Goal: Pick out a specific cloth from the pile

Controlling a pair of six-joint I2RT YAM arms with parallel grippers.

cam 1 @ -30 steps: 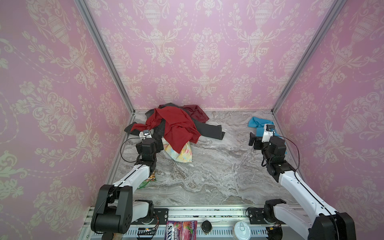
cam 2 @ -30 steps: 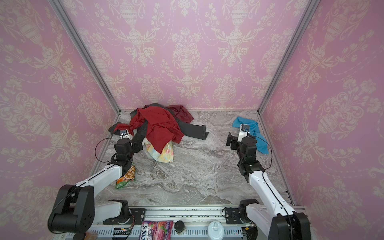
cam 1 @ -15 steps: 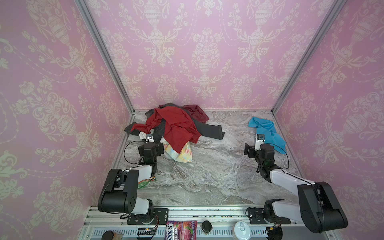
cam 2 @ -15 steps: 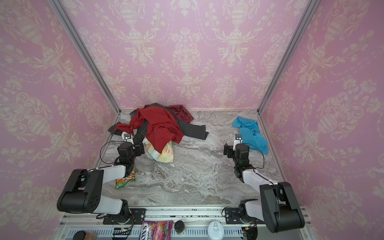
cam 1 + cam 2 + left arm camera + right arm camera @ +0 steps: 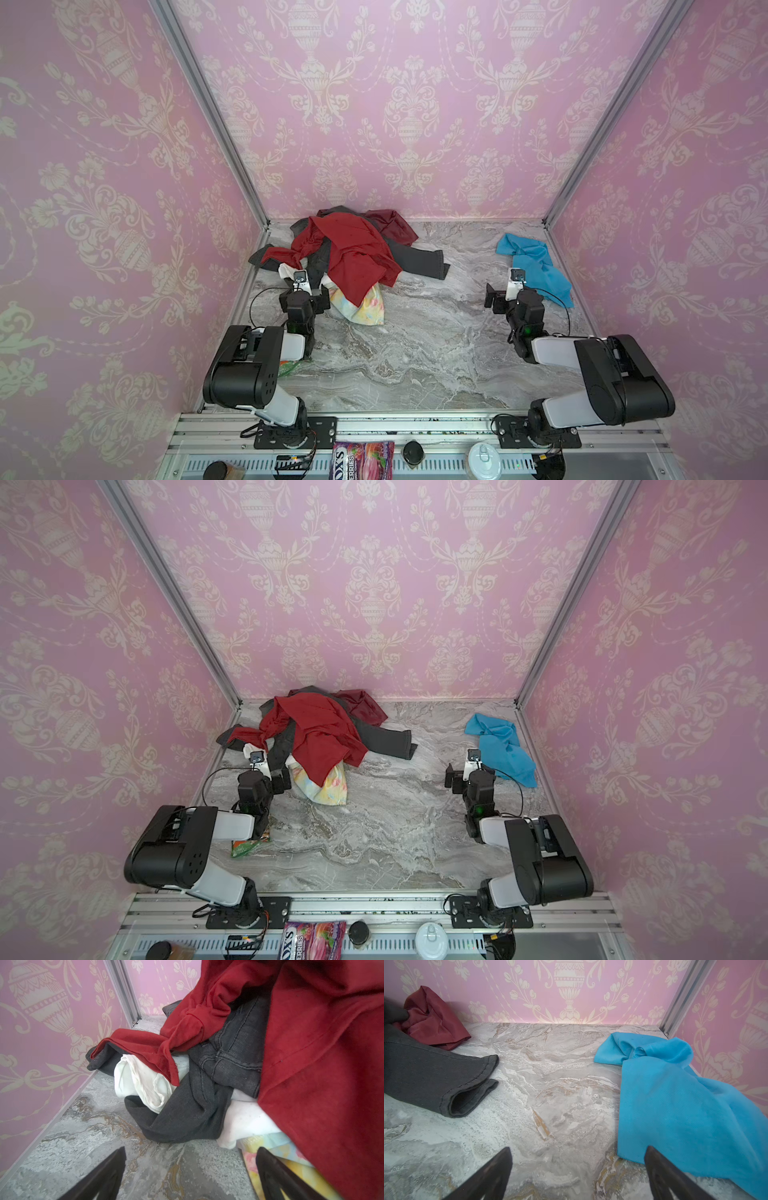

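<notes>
The marble tabletop (image 5: 415,357) carries the pile (image 5: 320,737) in its far left corner, with a large red cloth (image 5: 353,257) draped over grey, white and floral pieces. The cloth (image 5: 536,266), plain turquoise, lies by itself well apart from the pile, along the right edge and reaching toward the far right corner, so the picking-out looks done. The right gripper (image 5: 578,1150) is spread wide and empty, low over bare marble, with one finger at the cloth's near hem. The left gripper (image 5: 191,1149) is also spread and empty, just beside the pile. The risk now is snagging. A finger or the right wrist's cable could catch the hem as the arm moves and drag the cloth, and the left fingers could hook the floral piece.
</notes>
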